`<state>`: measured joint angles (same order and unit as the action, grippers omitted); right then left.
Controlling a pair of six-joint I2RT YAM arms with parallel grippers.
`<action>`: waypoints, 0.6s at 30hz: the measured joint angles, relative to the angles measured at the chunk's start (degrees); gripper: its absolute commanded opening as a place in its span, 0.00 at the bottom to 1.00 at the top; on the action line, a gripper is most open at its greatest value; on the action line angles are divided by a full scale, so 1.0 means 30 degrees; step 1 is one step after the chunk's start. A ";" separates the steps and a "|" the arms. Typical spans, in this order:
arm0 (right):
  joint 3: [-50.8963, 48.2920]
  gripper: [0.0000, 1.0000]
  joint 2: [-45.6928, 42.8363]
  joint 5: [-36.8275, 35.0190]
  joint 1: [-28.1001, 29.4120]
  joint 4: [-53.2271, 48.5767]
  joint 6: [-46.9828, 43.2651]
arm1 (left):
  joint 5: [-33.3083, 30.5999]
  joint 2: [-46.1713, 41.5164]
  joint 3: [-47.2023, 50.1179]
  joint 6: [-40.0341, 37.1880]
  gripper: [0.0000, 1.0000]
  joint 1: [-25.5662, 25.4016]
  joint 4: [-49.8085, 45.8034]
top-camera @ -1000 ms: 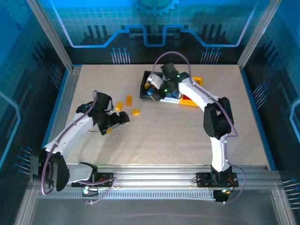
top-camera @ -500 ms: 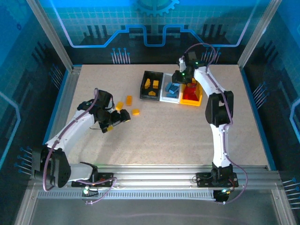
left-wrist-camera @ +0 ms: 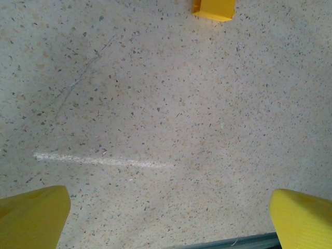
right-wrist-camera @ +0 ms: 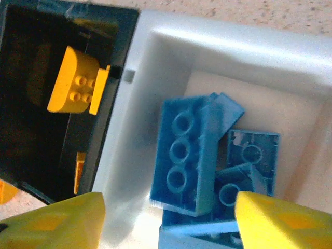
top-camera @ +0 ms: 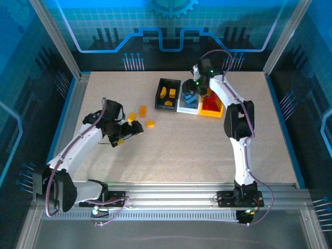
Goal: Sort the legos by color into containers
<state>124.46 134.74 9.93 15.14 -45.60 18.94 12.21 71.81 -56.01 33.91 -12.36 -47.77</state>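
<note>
Nearly straight, the right arm reaches to the counter's [top-camera: 181,150] far edge and holds the right pincer [right-wrist-camera: 166,218], spread and empty, over blue legos [right-wrist-camera: 181,155] in the white bin [right-wrist-camera: 155,46]. The left arm crooks low near the left edge, with the left pincer [top-camera: 132,129] released beside loose yellow legos [top-camera: 142,110].

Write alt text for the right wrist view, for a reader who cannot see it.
A white bin holding a loose pile of light blue bricks lies directly below the open right gripper. To the left of it, touching side by side, a black bin holds yellow bricks.
</note>
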 measured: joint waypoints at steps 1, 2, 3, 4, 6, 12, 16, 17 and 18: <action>-0.0015 0.69 -0.0058 -0.0087 0.0138 -0.0015 -0.0219 | 0.0007 -0.0015 0.0015 0.0000 0.99 0.0007 0.0000; -0.0117 0.68 -0.0197 -0.0175 0.0306 0.0029 -0.0568 | 0.0007 -0.0015 0.0051 0.0000 0.99 0.0022 0.0015; -0.0364 0.67 -0.0444 -0.0175 0.0481 0.0117 -0.1071 | 0.0000 -0.0029 0.0109 0.0000 0.99 0.0036 0.0000; -0.0721 0.67 -0.0780 -0.0168 0.0685 0.0240 -0.1741 | 0.0007 -0.0044 0.0160 0.0000 0.99 0.0058 0.0000; -0.1785 0.67 -0.1792 0.0066 0.1341 0.0678 -0.3905 | 0.0000 -0.0109 0.0291 0.0000 0.99 0.0073 0.0000; -0.3133 0.70 -0.3497 0.1297 0.5668 0.0648 -1.4032 | 0.0000 -0.0670 0.0612 -0.0007 0.99 0.0131 0.0000; -0.3330 0.70 -0.2973 0.1421 0.8269 0.0372 -1.8134 | -0.0109 -0.1428 0.0765 -0.0007 0.99 0.0262 -0.0270; -0.3344 0.70 -0.2681 0.1450 0.8582 0.0379 -1.8717 | -0.0160 -0.1690 0.0801 -0.0007 0.99 0.0328 -0.0372; -0.3351 0.70 -0.2295 0.1450 0.8743 0.0386 -1.9271 | -0.0233 -0.1960 0.0860 -0.0007 0.99 0.0408 -0.0488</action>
<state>114.41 127.85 14.28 41.36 -44.45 -38.87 11.51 65.93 -53.43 33.89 -11.14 -49.23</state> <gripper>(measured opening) 0.701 0.989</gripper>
